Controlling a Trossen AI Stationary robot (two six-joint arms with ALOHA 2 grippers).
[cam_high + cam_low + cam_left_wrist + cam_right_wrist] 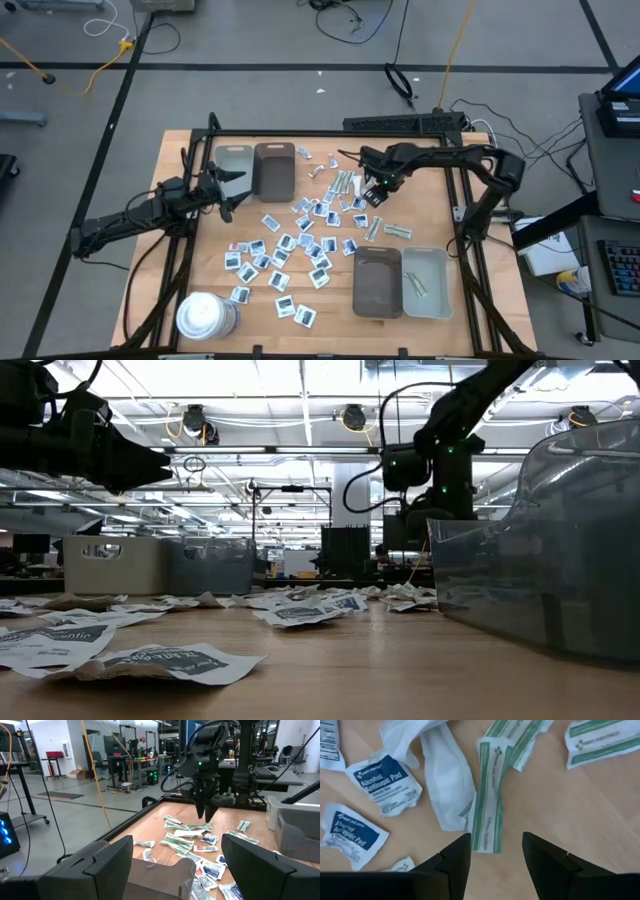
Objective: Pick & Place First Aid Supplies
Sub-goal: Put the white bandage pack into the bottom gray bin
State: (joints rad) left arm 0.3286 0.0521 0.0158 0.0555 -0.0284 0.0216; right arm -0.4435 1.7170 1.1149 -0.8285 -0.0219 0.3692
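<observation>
1. The right gripper hangs just above the wooden table, fingers parted and holding nothing, over a green-striped strip among the far cluster of first aid supplies.
2. White packets with dark-blue print lie scattered across the table's middle; two lie beside the strip.
3. The left gripper waits by the far-left trays, fingers spread wide and empty.
</observation>
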